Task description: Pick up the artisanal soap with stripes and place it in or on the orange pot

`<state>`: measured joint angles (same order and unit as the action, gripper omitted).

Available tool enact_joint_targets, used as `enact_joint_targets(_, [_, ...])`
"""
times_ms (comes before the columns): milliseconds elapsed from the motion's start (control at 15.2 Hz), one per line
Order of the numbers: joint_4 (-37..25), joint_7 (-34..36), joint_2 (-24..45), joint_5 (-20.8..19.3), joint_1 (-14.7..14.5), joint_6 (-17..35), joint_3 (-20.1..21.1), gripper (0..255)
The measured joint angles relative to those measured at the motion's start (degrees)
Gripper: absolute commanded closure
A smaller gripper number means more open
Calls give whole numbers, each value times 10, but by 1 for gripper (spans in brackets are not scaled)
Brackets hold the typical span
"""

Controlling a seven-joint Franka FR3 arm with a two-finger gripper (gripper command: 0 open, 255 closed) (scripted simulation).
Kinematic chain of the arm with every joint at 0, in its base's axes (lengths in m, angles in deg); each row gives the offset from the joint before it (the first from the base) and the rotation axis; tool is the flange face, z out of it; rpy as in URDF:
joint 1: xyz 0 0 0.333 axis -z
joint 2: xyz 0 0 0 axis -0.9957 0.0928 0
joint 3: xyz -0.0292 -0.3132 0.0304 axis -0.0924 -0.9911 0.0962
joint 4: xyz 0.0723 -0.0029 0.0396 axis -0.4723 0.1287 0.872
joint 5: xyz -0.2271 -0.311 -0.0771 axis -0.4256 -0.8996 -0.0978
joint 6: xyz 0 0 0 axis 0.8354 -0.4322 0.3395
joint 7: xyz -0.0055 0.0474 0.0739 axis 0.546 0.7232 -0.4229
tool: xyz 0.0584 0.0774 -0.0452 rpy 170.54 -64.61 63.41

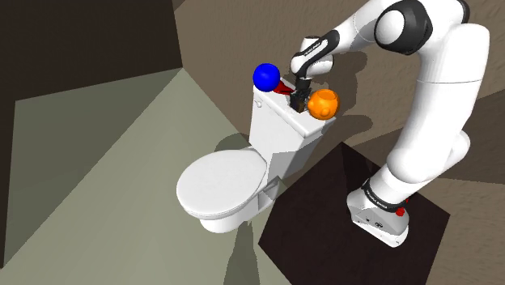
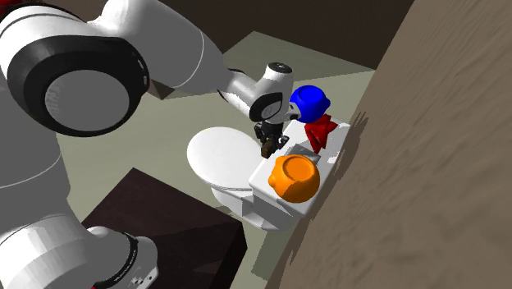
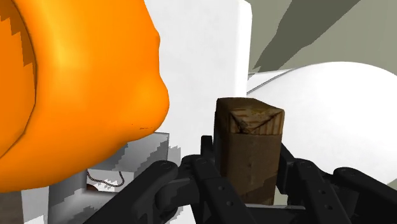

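A brown block of soap (image 3: 248, 137) stands upright between my gripper's (image 3: 249, 191) black fingers, which are shut on it. The orange pot (image 3: 76, 89) bulges right beside it, very close. In the shoulder view the gripper (image 1: 300, 101) hangs just above the white toilet tank's lid (image 1: 275, 113), next to the orange pot (image 1: 323, 103) on that view's right. In the second exterior view the gripper (image 2: 267, 148) sits at the tank's edge, with the round, open-topped orange pot (image 2: 294, 176) nearer the camera.
A blue ball-shaped object (image 1: 266, 77) and a red thing (image 1: 283, 87) sit on the tank's far end. A grey object (image 2: 305, 153) lies between them and the pot. The toilet's shut white lid (image 1: 222, 182) is below, and a brown wall (image 2: 427, 164) backs the tank.
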<state>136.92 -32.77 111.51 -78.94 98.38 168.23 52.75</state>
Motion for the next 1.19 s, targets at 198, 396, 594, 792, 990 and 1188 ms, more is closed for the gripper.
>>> enact_joint_targets(198, [1,1,-17,-3,-1,-16,-2,255])
enact_joint_targets(396, [-2,2,-34,-6,-3,-36,-4,255])
enact_joint_targets(594, [-3,3,-50,-8,-3,-53,-5,255])
enact_joint_targets(792, [-9,4,-65,-11,-5,-73,-6,255])
enact_joint_targets(990, [-15,5,-77,-13,-6,-92,-7,255])
enact_joint_targets(1188, [-19,7,-92,-16,-7,-110,-8,255])
